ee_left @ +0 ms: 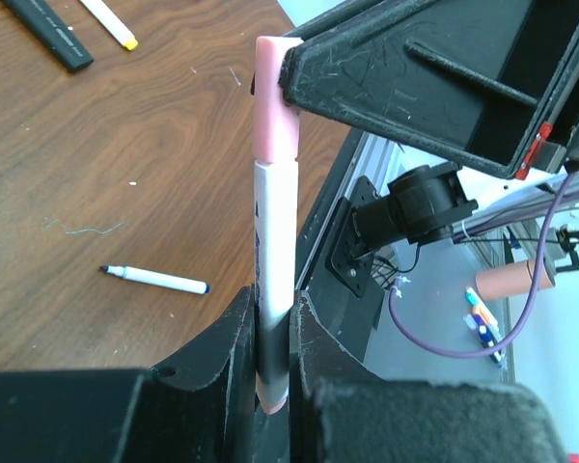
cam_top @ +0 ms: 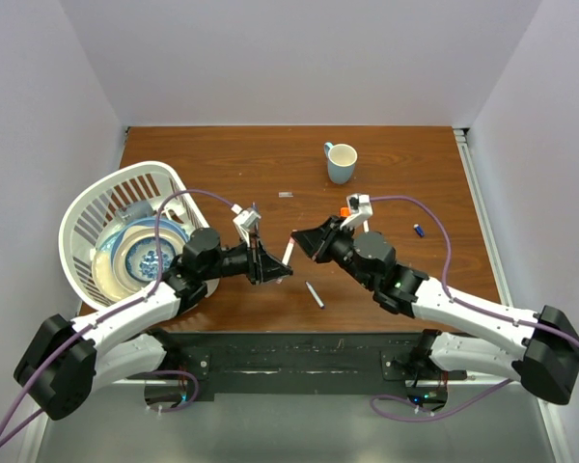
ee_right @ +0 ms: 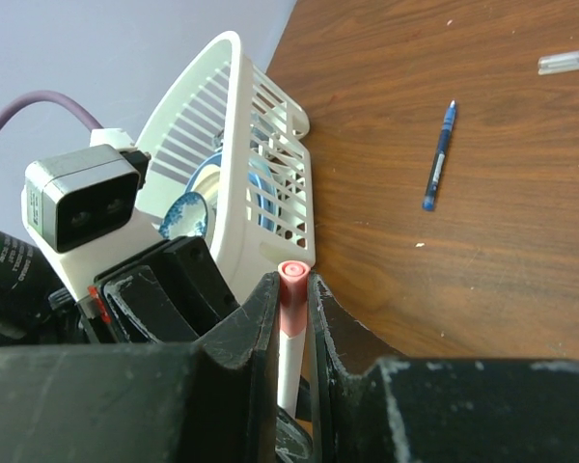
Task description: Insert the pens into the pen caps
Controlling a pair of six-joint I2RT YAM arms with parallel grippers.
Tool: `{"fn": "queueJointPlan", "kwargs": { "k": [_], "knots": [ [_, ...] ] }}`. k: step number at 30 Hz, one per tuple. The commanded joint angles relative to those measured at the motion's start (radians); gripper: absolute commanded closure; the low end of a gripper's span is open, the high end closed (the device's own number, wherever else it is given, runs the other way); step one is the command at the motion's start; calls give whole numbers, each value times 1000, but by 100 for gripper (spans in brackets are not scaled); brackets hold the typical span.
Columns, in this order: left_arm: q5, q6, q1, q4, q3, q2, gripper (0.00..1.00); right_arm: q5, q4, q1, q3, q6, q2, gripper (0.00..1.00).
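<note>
A white pen (cam_top: 288,253) with a pink cap (ee_left: 275,96) on its end is held between both grippers above the table. My left gripper (cam_top: 273,267) is shut on the pen's barrel (ee_left: 273,251); its jaws press both sides of it in the left wrist view (ee_left: 273,313). My right gripper (cam_top: 301,239) is shut on the pink cap (ee_right: 291,289), which sits on the pen. A grey pen (cam_top: 315,294) lies on the table near the front. An orange cap (cam_top: 345,211) and a blue cap (cam_top: 418,230) lie on the right.
A white basket (cam_top: 87,207) with a blue patterned plate stands at the left. A mug (cam_top: 341,162) stands at the back. A small clear cap (cam_top: 286,195) lies mid-table. A black highlighter (ee_left: 48,34) and a blue pen (ee_right: 439,154) lie on the wood.
</note>
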Motion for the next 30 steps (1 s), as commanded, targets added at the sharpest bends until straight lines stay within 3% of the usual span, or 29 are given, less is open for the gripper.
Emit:
{"fn": "queueJointPlan", "kwargs": {
  "k": [1, 6, 11, 14, 22, 30],
  "knots": [
    [-63, 46, 13, 88, 58, -42, 100, -85, -38, 33, -20, 46, -68, 90],
    [-21, 49, 13, 114, 57, -69, 100, -84, -84, 32, 25, 44, -105, 75],
    [10, 45, 12, 132, 32, -110, 100, -86, -127, 32, 54, 34, -149, 54],
    [15, 60, 12, 116, 26, -142, 100, -71, -168, 32, 75, -17, -183, 47],
    [107, 94, 12, 94, 20, -179, 100, -130, -268, 32, 265, -164, -145, 41],
    [150, 95, 12, 100, 17, -214, 100, -147, -314, 32, 387, -236, -58, 42]
  ]
}}
